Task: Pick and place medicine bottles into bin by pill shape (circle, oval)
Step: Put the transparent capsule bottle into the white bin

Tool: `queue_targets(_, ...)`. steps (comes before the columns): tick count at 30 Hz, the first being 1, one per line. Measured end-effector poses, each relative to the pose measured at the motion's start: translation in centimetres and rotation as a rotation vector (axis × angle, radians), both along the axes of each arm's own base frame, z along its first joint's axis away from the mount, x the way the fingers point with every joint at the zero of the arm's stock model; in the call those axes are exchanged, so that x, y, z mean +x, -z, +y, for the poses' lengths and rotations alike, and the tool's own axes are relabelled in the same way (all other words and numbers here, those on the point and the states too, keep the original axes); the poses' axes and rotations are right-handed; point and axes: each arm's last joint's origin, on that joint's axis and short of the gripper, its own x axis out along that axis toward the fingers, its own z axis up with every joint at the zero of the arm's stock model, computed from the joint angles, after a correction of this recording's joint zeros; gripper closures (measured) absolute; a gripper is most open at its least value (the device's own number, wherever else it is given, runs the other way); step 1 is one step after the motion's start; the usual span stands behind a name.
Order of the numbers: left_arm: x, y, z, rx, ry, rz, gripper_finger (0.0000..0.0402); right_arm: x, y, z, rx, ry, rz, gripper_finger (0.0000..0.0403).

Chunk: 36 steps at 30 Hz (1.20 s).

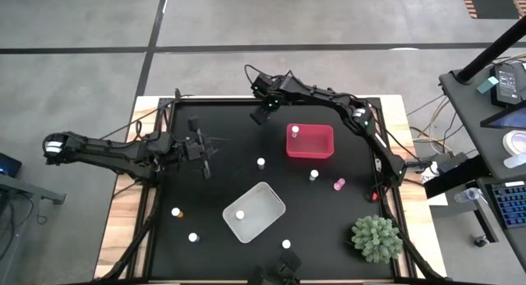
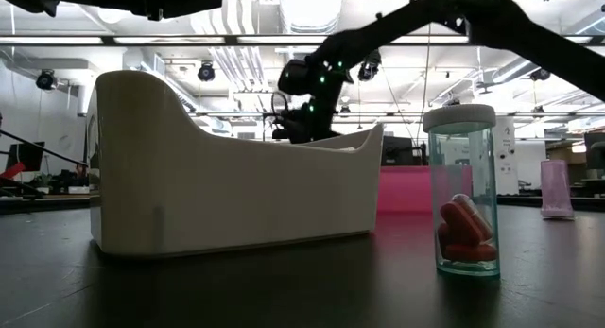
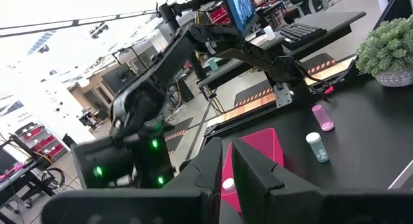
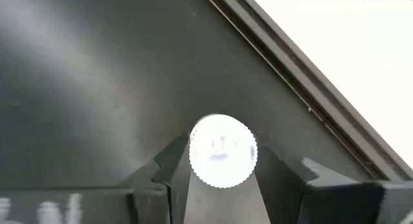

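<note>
Picking up one bottle (image 4: 222, 151) near the far edge of the table (image 1: 222, 166). Right gripper (image 1: 265, 112) closed around its white cap, pointing down. Next: lift, check pill shape, carry to pink bin (image 1: 310, 142) or white bin (image 1: 255, 211). Left gripper (image 1: 203, 149) shut, empty, waiting at the left side.
</note>
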Motion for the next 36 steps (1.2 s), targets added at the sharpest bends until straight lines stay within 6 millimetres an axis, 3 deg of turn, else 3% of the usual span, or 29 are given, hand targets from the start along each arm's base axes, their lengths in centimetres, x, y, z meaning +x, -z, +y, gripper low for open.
queue_targets(8,0.0,-0.1,0.0,0.0,0.0,-0.009,0.0385,0.1,-4.3,4.4,-0.026,-0.103,-0.025,0.026)
queue_targets(20,0.0,-0.2,0.0,-0.003,0.0,-0.021,0.0385,-0.2,-10.3,14.6,-0.047,-0.316,-0.078,0.0261)
queue_targets(26,0.0,-0.3,0.0,-0.007,0.0,-0.034,0.0385,-0.5,-12.0,20.1,-0.049,-0.442,-0.103,0.0261)
queue_targets(36,0.0,-0.3,0.0,-0.01,0.002,-0.037,0.0385,-1.0,-11.8,28.5,-0.054,-0.681,-0.068,0.0261)
